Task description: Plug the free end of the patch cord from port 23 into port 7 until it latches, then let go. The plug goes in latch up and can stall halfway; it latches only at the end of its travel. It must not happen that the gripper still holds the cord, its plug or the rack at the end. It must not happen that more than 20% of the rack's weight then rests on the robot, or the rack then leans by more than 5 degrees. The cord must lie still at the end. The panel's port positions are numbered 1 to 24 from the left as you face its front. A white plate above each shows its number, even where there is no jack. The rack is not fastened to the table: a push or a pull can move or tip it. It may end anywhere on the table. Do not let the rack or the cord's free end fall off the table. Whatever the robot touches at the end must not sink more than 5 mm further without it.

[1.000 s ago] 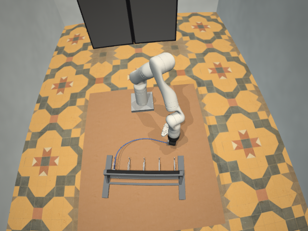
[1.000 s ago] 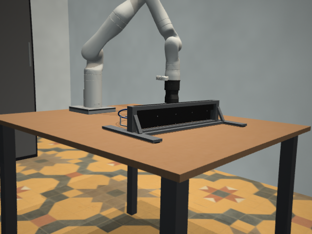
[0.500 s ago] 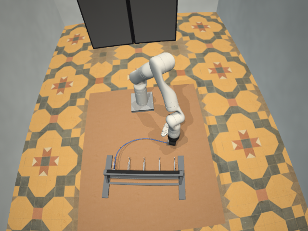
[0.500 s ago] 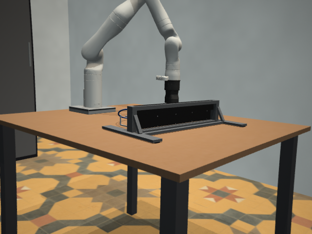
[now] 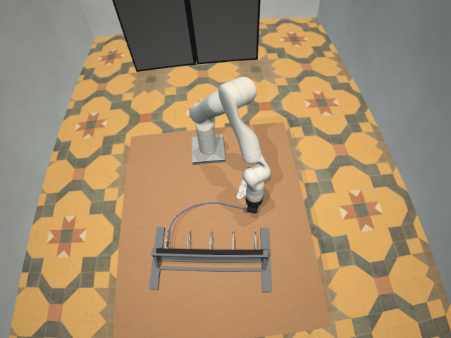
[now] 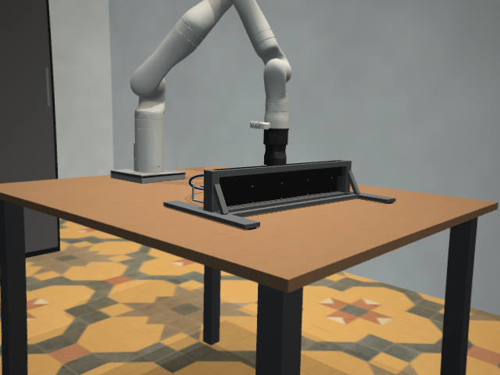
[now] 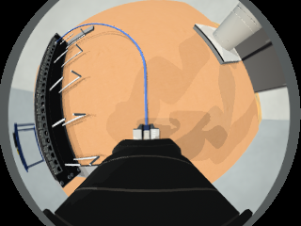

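Note:
A grey rack with a black patch panel stands on the brown table. A blue patch cord arcs from the panel's left end, as seen from above, to my gripper. My gripper is low over the table behind the rack, toward its right end, and is shut on the cord's free-end plug. In the wrist view the pale plug shows just past the black fingers, and the cord curves away to the panel at the left. In the exterior view the rack hides the fingertips.
The arm's base plate sits at the back of the table. Several thin metal hooks stick out behind the panel. A dark cabinet stands on the floor beyond the table. The table edges are some way from the rack.

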Controlling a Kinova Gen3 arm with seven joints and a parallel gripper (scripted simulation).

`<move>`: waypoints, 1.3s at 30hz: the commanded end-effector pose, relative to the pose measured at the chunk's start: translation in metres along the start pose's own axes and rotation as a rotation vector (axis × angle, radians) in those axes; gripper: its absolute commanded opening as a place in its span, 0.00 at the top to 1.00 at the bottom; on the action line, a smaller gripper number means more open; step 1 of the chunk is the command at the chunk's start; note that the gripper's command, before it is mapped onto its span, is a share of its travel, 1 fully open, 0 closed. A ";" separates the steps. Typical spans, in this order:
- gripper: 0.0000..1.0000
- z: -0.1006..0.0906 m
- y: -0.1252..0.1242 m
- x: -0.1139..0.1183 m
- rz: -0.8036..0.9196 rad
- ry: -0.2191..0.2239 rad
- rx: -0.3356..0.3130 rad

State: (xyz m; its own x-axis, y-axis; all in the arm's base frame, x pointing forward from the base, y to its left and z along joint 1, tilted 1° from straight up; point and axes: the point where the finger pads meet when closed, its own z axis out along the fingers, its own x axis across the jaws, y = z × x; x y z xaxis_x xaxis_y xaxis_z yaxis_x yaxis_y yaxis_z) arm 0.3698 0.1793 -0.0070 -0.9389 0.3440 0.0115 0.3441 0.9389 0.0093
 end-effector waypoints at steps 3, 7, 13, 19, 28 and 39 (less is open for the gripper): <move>1.00 0.001 0.000 0.001 0.012 0.000 -0.003; 1.00 0.000 0.000 0.001 0.012 0.001 -0.002; 1.00 -0.003 -0.001 0.002 0.012 0.005 0.002; 1.00 -0.009 0.000 0.001 0.012 0.003 0.000; 1.00 -0.019 0.000 0.001 0.012 0.003 -0.001; 1.00 -0.039 0.000 0.001 0.012 0.002 -0.001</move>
State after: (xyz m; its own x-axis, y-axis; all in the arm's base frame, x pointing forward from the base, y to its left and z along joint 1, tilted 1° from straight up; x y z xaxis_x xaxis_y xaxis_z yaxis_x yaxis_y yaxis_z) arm 0.3671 0.1776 0.0236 -0.9380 0.3460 0.0200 0.3462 0.9382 0.0046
